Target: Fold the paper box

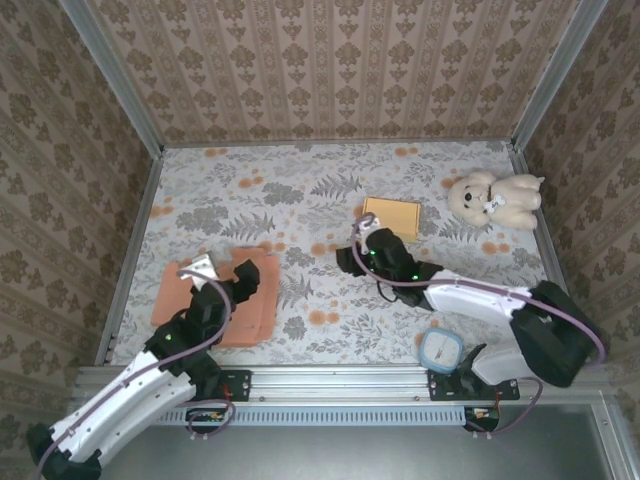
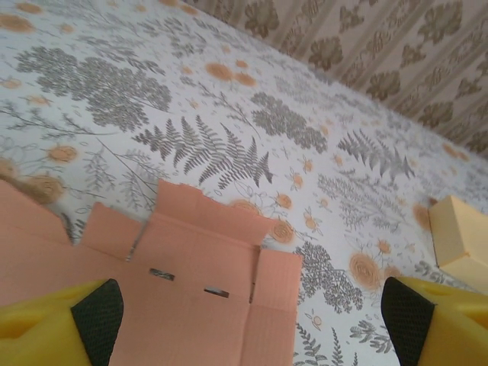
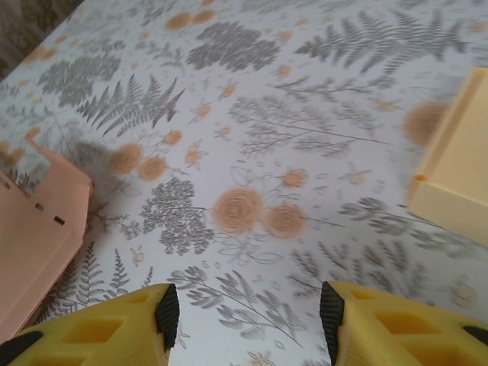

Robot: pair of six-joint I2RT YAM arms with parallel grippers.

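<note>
Cardboard [image 1: 172, 298] lay flat, unfolded. Left gripper [image 1: 222, 272] hovered above it, jaws wide apart; right gripper [image 1: 366, 232], well right of it, stood partly apart, holding nothing.

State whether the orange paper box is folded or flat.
Flat: the paper box lies spread on the table, flaps unfolded.

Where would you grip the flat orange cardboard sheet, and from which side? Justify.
Probably the end flap on the cardboard sheet, approached from the bare table on its right. Lying flat, it offers only edges, and slits free this flap to lift.
</note>
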